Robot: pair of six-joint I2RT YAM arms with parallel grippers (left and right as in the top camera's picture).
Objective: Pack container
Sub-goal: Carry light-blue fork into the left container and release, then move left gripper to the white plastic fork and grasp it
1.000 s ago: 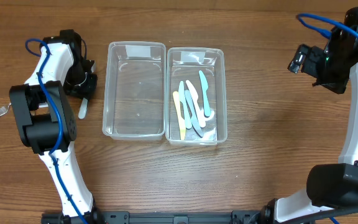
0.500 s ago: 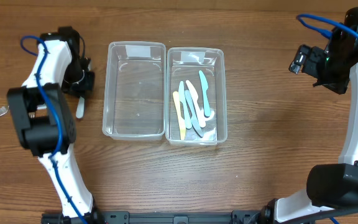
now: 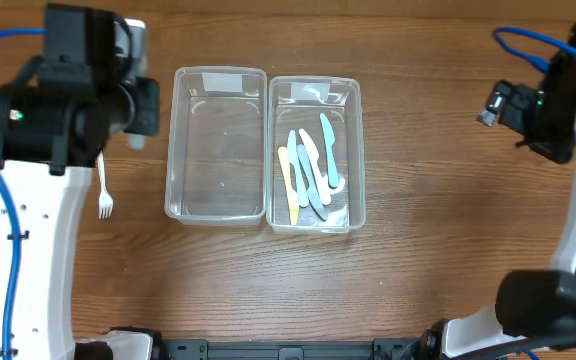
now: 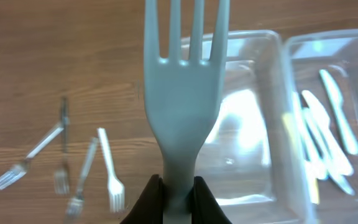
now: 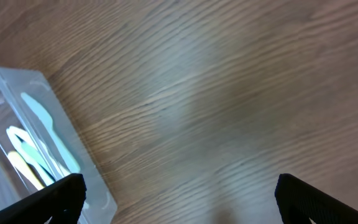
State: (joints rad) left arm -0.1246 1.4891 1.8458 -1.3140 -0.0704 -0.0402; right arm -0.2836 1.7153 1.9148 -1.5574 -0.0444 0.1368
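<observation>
Labels: the empty container [image 3: 173, 150] had a whitish label patch [image 3: 220, 79] at its far end, and the second container [image 3: 359, 150] had one too [image 3: 313, 92]. Any print on them was too small to read.

Left gripper [image 4: 178, 194] had its fingers clamped on the handle of a pale grey-blue fork [image 4: 185, 93], tines pointing up and away. The fork was off the table [image 3: 268, 290], seen against the near-left edge of the empty container. The second container sat just beside the empty one, long sides touching, and held the knives [image 3: 311, 165] in pale blue, white and yellow.

Right gripper [image 5: 179, 199] had its fingers spread wide with nothing between them. It sat well apart from both containers over bare wood.

View differences:
- The left wrist view showed the grip and a cluster of loose forks [image 4: 67, 168] on the table left of the containers.
- Overhead showed only one white fork [image 3: 103, 190]. The arm covered the others and the grip itself.
- The right wrist view caught a large part of the second container, with its knives.
</observation>
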